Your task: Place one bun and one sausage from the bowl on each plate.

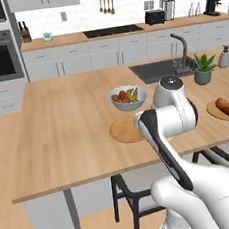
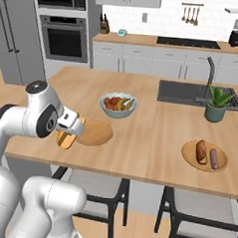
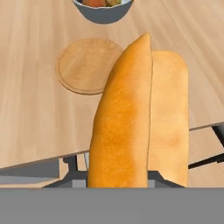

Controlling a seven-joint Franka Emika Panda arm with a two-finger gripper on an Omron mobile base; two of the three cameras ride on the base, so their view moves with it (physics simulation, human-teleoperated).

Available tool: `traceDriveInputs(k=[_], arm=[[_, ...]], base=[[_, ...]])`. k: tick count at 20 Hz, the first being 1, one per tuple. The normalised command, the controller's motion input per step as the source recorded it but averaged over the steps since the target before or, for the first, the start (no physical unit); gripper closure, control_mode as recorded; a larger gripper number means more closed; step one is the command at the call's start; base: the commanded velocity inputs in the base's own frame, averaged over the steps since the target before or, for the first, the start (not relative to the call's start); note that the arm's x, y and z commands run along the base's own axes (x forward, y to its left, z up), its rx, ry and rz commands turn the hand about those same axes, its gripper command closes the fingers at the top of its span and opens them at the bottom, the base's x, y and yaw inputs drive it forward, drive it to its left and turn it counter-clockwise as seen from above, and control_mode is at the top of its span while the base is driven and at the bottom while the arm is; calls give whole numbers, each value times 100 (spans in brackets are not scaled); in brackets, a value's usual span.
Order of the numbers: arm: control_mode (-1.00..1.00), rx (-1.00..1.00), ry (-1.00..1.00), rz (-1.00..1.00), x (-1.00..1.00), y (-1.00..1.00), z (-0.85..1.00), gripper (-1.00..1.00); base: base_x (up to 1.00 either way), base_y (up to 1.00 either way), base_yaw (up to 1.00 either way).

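While the pincer [image 2: 70, 133] grips a bun [image 3: 140, 122], it hangs near the bare plate [image 3: 83, 65].

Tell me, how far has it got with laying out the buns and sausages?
About halfway, it seems. The far plate already holds a bun and a sausage. The gripper is shut on a second bun, carried near the counter's edge beside the near plate, which is bare. Left to do: set this bun there, then add a sausage.
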Motion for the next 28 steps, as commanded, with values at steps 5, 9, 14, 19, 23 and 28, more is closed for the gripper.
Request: traceDriveInputs(k=[5,9,14,19,23,28], arm=[[100,0,0,0,0,0,0,100],[100,0,0,0,0,0,0,100],[-100,0,0,0,63,27,0,100],[-100,0,0,5,100,42,-8,100],[-100,1,11,12,100,3,-38,100],[-100,0,10,7,100,13,-40,100]], base=[[81,53,0],[49,41,-1],[10,10,0],[0,0,0],[0,0,0],[0,0,0]])
